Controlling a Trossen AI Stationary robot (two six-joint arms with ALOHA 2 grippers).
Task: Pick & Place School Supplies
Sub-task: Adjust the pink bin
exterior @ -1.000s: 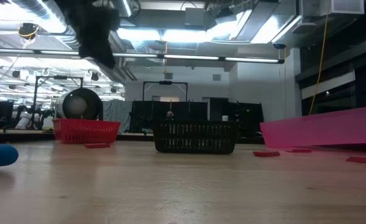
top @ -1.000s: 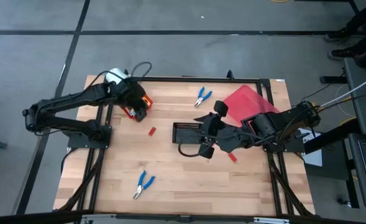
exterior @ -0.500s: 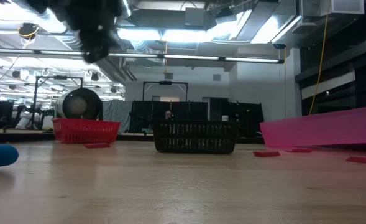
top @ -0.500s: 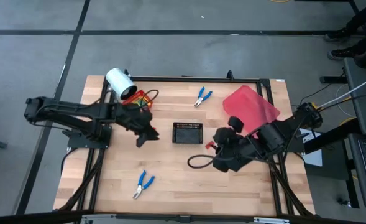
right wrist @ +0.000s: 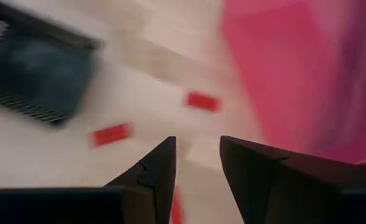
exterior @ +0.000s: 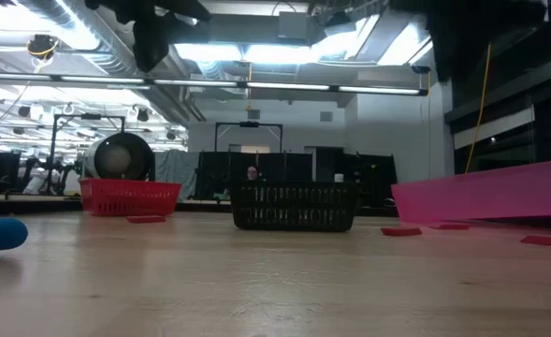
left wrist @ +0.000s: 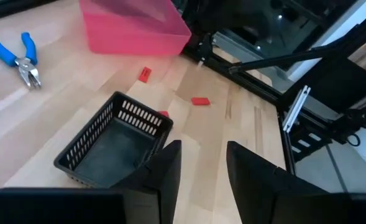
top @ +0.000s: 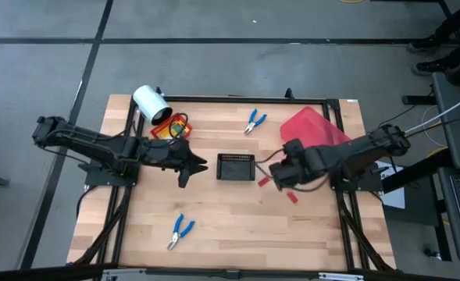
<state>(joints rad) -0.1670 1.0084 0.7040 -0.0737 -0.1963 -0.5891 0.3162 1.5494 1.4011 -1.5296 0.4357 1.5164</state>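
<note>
In the high view my left gripper (top: pixel 197 165) hangs open over the wood just left of the black tray (top: pixel 236 167); its wrist view shows the open fingers (left wrist: pixel 202 163) empty. My right gripper (top: pixel 278 177) is open and empty (right wrist: pixel 197 163) right of that tray, above small red pieces (right wrist: pixel 202 101) (right wrist: pixel 111 134) that lie flat on the table. Blue-handled pliers (top: pixel 253 121) lie near the far edge, and another pair (top: pixel 180 232) lies near the near edge. Yellow-orange boxes (top: pixel 165 130) sit in the red basket (top: pixel 176 121).
A white roll (top: pixel 150 103) lies at the far left corner beside the red basket. The pink tray (top: pixel 315 131) sits tilted at the far right. Another red piece (top: pixel 292 197) lies near the right arm. Bare wood stretches across the near half of the table.
My left gripper has left the red basket and moved toward the table's right and near edge, ending beside the black tray and covering the red piece that lay there. My right gripper has pulled back from the black tray toward the table's right.
</note>
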